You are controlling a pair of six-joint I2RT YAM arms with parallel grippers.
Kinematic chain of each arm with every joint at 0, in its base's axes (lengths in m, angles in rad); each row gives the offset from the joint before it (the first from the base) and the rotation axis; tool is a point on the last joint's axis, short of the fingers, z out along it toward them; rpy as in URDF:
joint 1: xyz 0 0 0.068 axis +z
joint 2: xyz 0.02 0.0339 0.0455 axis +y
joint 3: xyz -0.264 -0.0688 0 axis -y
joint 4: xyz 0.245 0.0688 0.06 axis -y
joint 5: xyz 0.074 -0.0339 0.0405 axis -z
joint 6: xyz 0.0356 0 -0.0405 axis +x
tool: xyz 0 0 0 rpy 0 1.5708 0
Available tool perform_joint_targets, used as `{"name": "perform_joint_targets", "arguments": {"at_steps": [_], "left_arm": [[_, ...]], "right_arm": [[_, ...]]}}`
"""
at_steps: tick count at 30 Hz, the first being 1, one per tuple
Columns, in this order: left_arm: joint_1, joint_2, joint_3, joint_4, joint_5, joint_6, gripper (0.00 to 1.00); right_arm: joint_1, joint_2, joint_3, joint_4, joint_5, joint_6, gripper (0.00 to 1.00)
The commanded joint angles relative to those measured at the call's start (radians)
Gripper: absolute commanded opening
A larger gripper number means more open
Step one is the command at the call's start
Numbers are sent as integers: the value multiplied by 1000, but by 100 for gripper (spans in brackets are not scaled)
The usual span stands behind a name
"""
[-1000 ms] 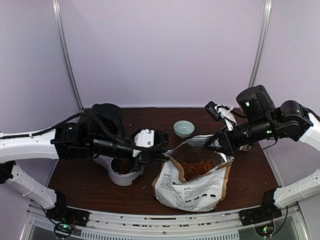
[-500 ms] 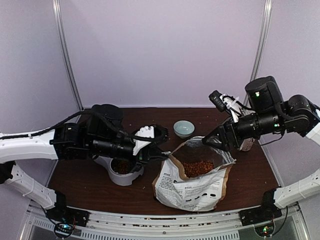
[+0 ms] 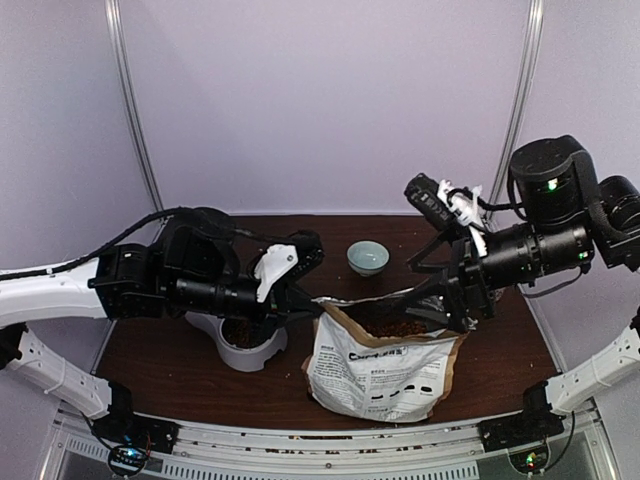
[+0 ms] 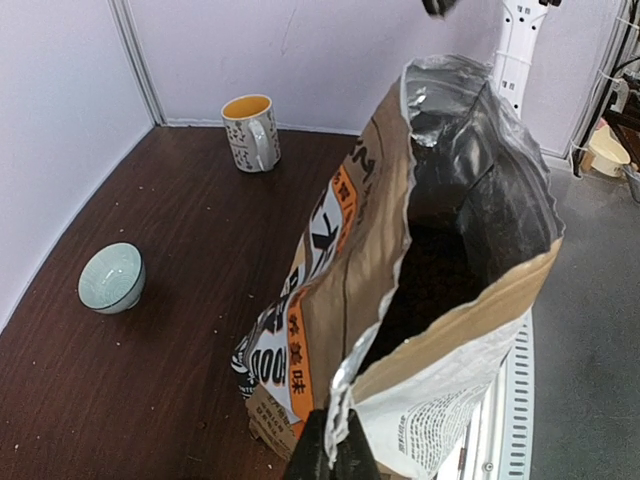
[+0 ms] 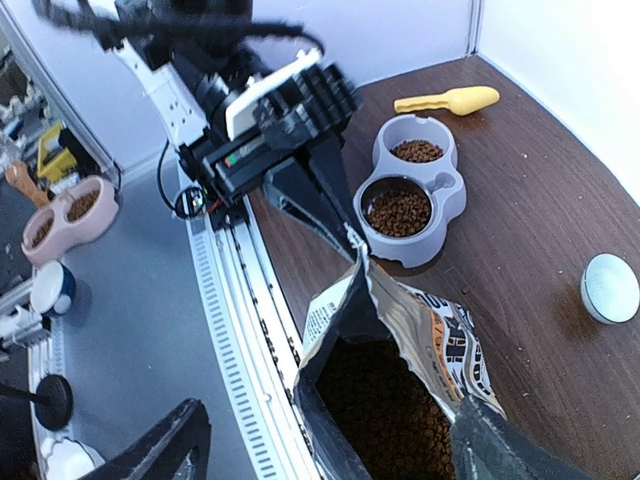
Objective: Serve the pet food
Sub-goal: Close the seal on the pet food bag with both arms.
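**Dark wooden table, five things on it**

In the top view, the table carries a printed bag standing at lower centre. A grey double feeding bowl sits to its left, and a small teal bowl above it. The left wrist view shows a mug at upper left. The right wrist view shows a yellow scoop at upper right, near the double feeding bowl.

Seen from above, the left arm hides 1 of the 2 bowls of the feeder. In the left wrist view the pet food is lost in shadow inside the bag, and the left gripper is cut off at the lower edge.
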Motion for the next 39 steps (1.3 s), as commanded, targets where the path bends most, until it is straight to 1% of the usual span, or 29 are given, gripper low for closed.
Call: {"name": "perform_joint_targets", "arguments": {"at_steps": [1,4,8,11,14,16,18,20,23,27,31,35,37,39], "left_arm": [[35,-76,19,124,-73,-49,0],[40,-78,20,119,-75,-48,0],[45,-78,20,119,-75,-43,0],[54,-80,23,117,-80,-43,0],[62,-84,33,110,-98,-49,0],[66,-89,39,105,-108,-50,0],[67,-97,43,106,-108,-49,0],[67,-102,48,105,-97,-43,0],[69,-109,62,98,-32,-14,0],[69,-106,108,72,107,17,0],[69,-83,182,28,219,18,0],[69,-40,244,-12,214,-8,0],[70,-24,242,-24,185,-16,0],[75,-22,198,2,160,-43,0]], "right_arm": [[43,78,-15,-55,61,-40,79],[48,110,-18,-58,59,-48,73],[48,138,-34,-57,70,-59,69],[49,161,-30,-73,41,-63,66],[49,176,-27,-92,27,-69,58],[50,184,-22,-111,51,-72,47],[49,193,-7,-138,86,-68,34],[48,188,8,-161,126,-64,16],[30,171,37,-199,196,-67,0],[-23,158,105,-283,262,-71,0],[-52,139,164,-343,286,-81,0],[-55,136,211,-368,292,-88,0],[-58,126,172,-331,288,-92,0],[-66,114,103,-264,265,-94,0]]}}
